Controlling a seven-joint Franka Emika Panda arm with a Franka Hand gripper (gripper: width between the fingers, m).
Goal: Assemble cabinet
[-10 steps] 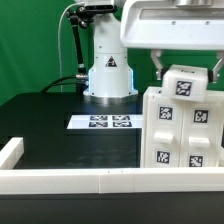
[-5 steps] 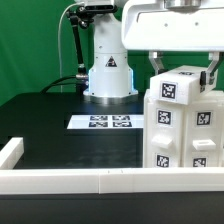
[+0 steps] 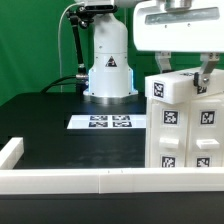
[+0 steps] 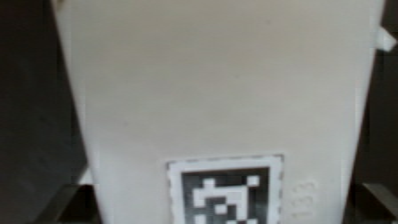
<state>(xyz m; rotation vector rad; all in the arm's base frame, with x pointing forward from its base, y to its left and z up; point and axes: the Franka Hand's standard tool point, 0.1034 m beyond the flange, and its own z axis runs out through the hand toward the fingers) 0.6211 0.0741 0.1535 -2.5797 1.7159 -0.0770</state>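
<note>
The cabinet (image 3: 185, 130) is a large white box with black-and-white tags on its small drawer blocks. It stands on the black table at the exterior view's right, turned front-on. My gripper (image 3: 183, 70) is above it, with its fingers (image 3: 160, 64) on either side of the cabinet's raised top part (image 3: 170, 88). In the wrist view the cabinet's white face (image 4: 214, 90) fills the frame, with one tag (image 4: 226, 188) low between the dark fingers (image 4: 63, 200). The gripper (image 4: 214, 205) is shut on it.
The marker board (image 3: 108, 122) lies flat on the table in front of the arm's white base (image 3: 108, 75). A low white wall (image 3: 90, 180) runs along the near edge and turns up the exterior view's left side (image 3: 10, 150).
The gripper has turned almost on the spot. The cabinet's top part in its grip has turned from front-on to corner-on.
</note>
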